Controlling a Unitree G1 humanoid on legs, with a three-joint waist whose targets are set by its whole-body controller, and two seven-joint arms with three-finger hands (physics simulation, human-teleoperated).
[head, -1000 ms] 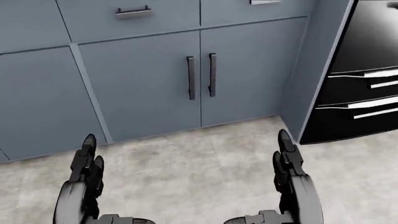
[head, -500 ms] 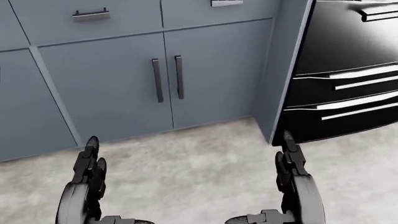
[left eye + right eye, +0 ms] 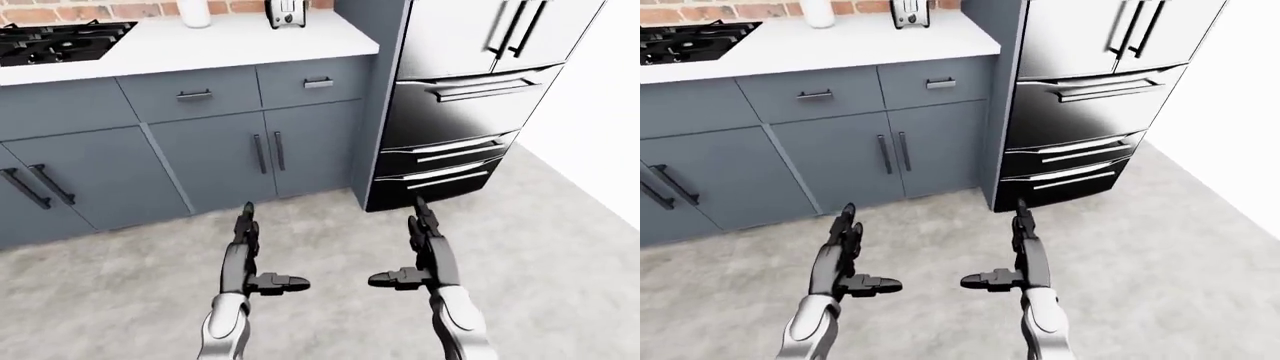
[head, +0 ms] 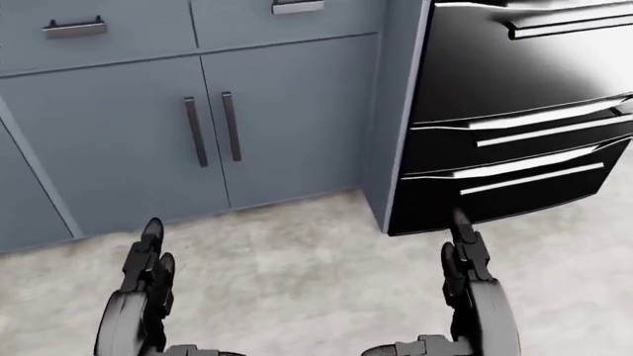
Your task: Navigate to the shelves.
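Shelves, the goal of this walk, do not appear in any view, so where they stand cannot be told. The fingers [image 3: 246,225] of the left hand [image 3: 243,259] are straight and spread, thumb jutting inward, pinching nothing; the right hand [image 3: 425,251] mirrors it, fingers extended and empty. Both hands are glossy black, jointed, on grey metal forearms, held low over a pale, mottled stone-look floor [image 3: 560,247]. Beyond them stand matte slate-blue cabinets [image 3: 215,157] with slim dark bar handles, flat-fronted doors and drawers beneath a smooth white countertop [image 3: 200,41]. On it sit a white cylindrical container [image 3: 195,11] and a small toaster [image 3: 284,12]; a black gas hob [image 3: 60,41] lies at the left edge. To the right rises a tall, mirror-bright steel refrigerator [image 3: 470,82] with long drawer pulls. Judged risk: the robot stands close to the cabinets and refrigerator corner, so a careless turn could knock a hand or leg against them, or it may head the wrong way with no shelves in sight.
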